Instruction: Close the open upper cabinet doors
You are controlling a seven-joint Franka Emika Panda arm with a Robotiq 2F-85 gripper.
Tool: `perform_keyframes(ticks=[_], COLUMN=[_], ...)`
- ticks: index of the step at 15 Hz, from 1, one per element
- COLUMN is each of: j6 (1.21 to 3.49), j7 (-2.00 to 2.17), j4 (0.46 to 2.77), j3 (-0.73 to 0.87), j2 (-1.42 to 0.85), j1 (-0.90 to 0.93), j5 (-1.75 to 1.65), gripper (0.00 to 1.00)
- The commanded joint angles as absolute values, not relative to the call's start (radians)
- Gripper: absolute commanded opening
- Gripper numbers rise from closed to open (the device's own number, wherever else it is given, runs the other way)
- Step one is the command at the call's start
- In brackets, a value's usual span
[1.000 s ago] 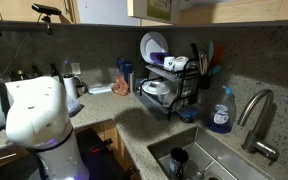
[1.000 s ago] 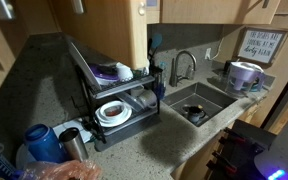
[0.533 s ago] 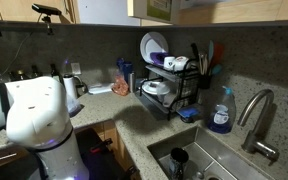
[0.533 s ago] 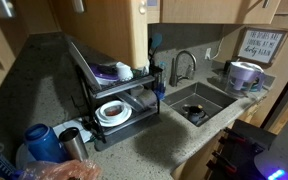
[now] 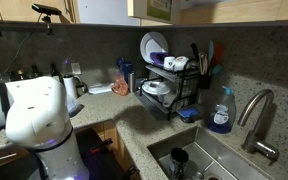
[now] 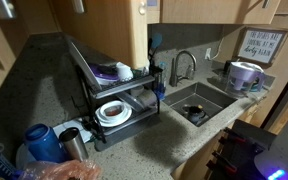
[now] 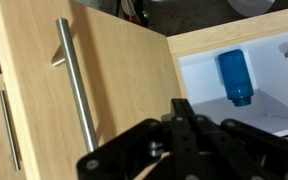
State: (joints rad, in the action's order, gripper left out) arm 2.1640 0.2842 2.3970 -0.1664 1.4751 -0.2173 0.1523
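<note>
An upper cabinet door (image 6: 102, 35), a honey-brown panel, stands swung open over the dish rack (image 6: 114, 95). In an exterior view it shows edge-on at the top (image 5: 149, 8). My gripper (image 7: 184, 118) appears only in the wrist view, its black fingers pressed together and holding nothing. It hovers in front of a light wooden panel (image 7: 104, 70) with a long silver bar handle (image 7: 76, 85). Beside that panel is a white compartment holding a blue bottle (image 7: 235, 76). My white arm body (image 5: 34, 115) sits low, away from the upper door.
A black two-tier dish rack (image 5: 169, 85) with plates stands on the speckled counter (image 5: 104, 105). A sink (image 6: 199, 105) with faucet (image 5: 256, 115), a blue soap bottle (image 5: 220, 112), a framed sign (image 6: 259, 45) and mugs (image 6: 242, 75) are nearby.
</note>
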Motion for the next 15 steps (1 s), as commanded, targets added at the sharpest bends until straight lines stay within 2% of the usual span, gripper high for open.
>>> perform_keyframes(ticks=[1,15], j6=[2.211,2.252], j7=[0.314,0.347], j4=[2.430,2.483], j3=[-0.172,-0.145], j2=[1.475,1.474], j1=[-0.239,-0.318], j5=[0.109,0.007], gripper=[0.00,0.00])
